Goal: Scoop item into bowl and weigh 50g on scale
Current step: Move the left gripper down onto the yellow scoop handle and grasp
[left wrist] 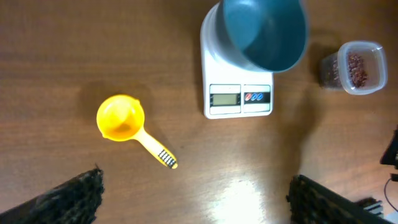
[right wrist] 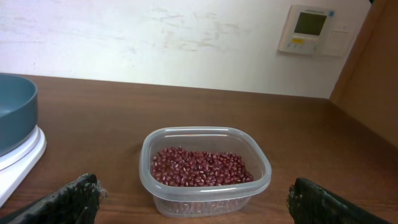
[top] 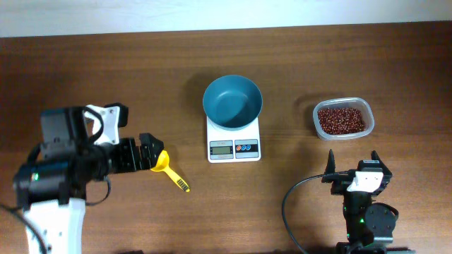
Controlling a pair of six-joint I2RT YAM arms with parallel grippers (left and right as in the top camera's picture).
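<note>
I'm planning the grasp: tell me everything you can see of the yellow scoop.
The scoop is bright yellow and plastic-looking: a round cup and a short straight handle with dark marks at its tip. It lies flat on the table, cup facing up and empty, left of the scale, with the handle angled toward the robot's side and the scale. Only the table touches it; the open left pincer hangs over it, apart.

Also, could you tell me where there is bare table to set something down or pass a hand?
Bare wood lies between the scale and the tub, in front of the scale across to the right arm, and all along the back behind the bowl. It is crowded only by the scoop, right by the left fingers.
</note>
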